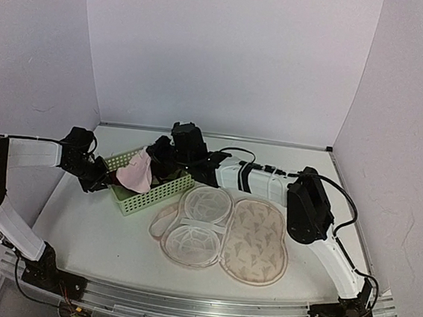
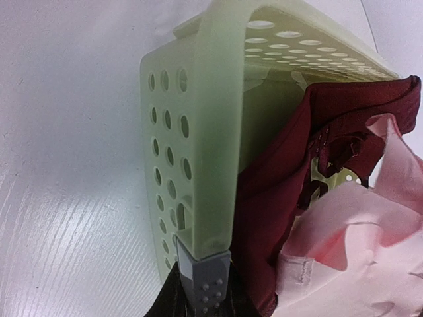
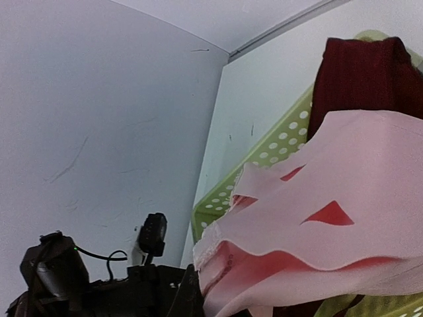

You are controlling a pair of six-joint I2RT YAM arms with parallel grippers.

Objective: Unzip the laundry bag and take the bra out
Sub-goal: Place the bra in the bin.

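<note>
The laundry bag (image 1: 228,235) lies unzipped and spread flat in two halves at the table's middle, mesh lining up on the left half. The bra (image 1: 136,172) sits over the green basket (image 1: 155,196), pale pink inner side up, maroon showing beneath. In the right wrist view the bra (image 3: 330,211) drapes right at my right gripper (image 3: 198,294), which is shut on its edge; from above that gripper (image 1: 163,161) hovers over the basket. My left gripper (image 1: 102,178) is shut on the basket's left rim; its grey finger (image 2: 206,284) presses the basket wall (image 2: 198,165), beside the maroon bra (image 2: 277,198).
The basket stands left of the bag, near the back wall. White side walls close the table on the left, back and right. My right arm (image 1: 308,205) reaches across behind the bag's right half.
</note>
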